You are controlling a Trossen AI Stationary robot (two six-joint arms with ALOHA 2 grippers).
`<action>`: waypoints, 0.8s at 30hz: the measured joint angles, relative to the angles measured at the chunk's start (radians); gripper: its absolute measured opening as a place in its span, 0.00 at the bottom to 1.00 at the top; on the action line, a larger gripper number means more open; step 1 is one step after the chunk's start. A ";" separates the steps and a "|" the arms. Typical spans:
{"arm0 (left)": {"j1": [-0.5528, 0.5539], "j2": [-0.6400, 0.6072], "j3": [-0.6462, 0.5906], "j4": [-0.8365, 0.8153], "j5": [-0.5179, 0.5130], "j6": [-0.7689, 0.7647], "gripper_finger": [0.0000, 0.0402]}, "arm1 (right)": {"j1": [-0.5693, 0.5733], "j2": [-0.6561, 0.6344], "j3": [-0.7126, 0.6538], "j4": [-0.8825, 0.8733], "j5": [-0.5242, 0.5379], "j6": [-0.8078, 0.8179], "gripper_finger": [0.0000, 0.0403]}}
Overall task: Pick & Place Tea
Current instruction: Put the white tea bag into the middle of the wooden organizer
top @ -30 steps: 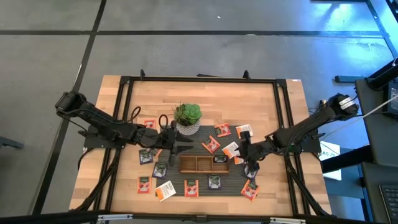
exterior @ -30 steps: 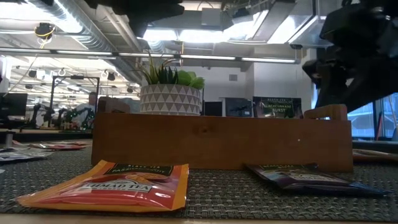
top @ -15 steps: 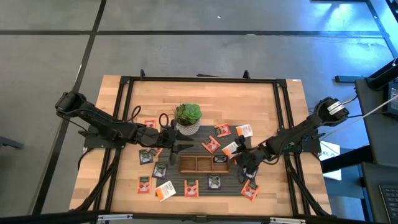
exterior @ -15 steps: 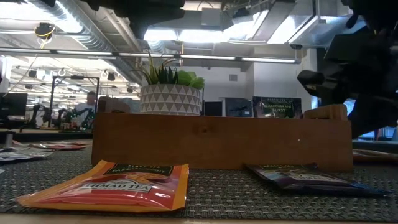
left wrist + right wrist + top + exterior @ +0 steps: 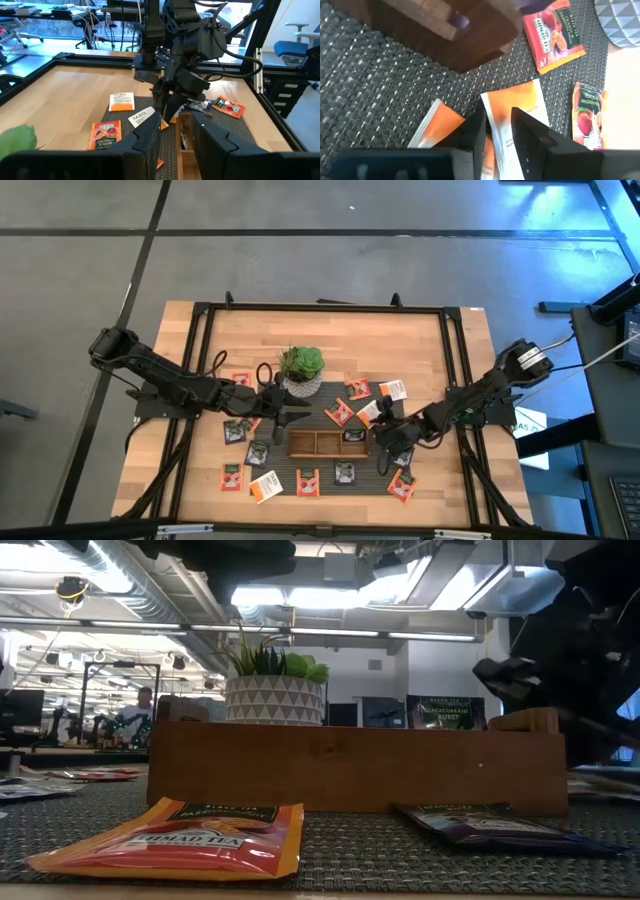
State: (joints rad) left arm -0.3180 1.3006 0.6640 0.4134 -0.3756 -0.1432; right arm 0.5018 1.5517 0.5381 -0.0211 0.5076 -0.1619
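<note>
Small square tea sachets lie scattered flat on the dark mat around the long wooden tray [image 5: 326,443]: orange-red ones [image 5: 231,477], dark ones [image 5: 345,472] and white-and-orange ones [image 5: 266,487]. My right gripper [image 5: 380,430] is at the tray's right end, closing on a white-and-orange sachet [image 5: 512,112]. My left gripper [image 5: 284,416] is open over the tray's left end, beside the plant pot [image 5: 301,384], and holds nothing. In the low view an orange sachet [image 5: 180,838] and a dark one [image 5: 490,824] lie in front of the tray [image 5: 350,768]. My right gripper is closing on the white-and-orange sachet between its two fingers [image 5: 476,131], at the end nearest the wrist [image 5: 501,135]. The fingers slant down from the table's right side. The sachet's orange end [image 5: 512,95] sticks out beyond the fingertips, and the sachet is tilted [image 5: 143,116].
The plant pot stands just behind the tray's left half. More sachets lie near the right gripper, an orange one [image 5: 437,131] on the mat beside it and red ones [image 5: 555,31]. A black metal frame [image 5: 460,370] rims the wooden table; bare wood lies at the far side.
My right gripper has moved down at the tray's right end, and the arm's elbow has shifted slightly in toward the tray. The white-and-orange sachet at its fingertips has shifted slightly toward the far edge. The left arm has kept still.
</note>
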 joint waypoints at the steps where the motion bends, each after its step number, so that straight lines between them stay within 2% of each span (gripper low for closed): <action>1: 0.000 0.000 0.000 0.000 0.000 0.000 0.25 | 0.000 0.004 0.000 0.000 0.000 0.000 0.21; 8: 0.000 0.000 0.000 -0.006 -0.001 0.000 0.24 | 0.000 0.030 0.002 0.001 0.001 0.000 0.02; 19: 0.000 0.000 0.000 -0.004 -0.030 -0.007 0.24 | 0.000 0.017 0.049 -0.055 0.059 0.054 0.01; 24: 0.021 0.000 0.000 0.009 -0.051 -0.149 0.24 | 0.002 0.017 0.136 -0.227 0.109 0.069 0.01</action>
State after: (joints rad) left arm -0.2972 1.3006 0.6640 0.4219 -0.4268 -0.2922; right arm 0.5040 1.5684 0.6741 -0.2481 0.6165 -0.0928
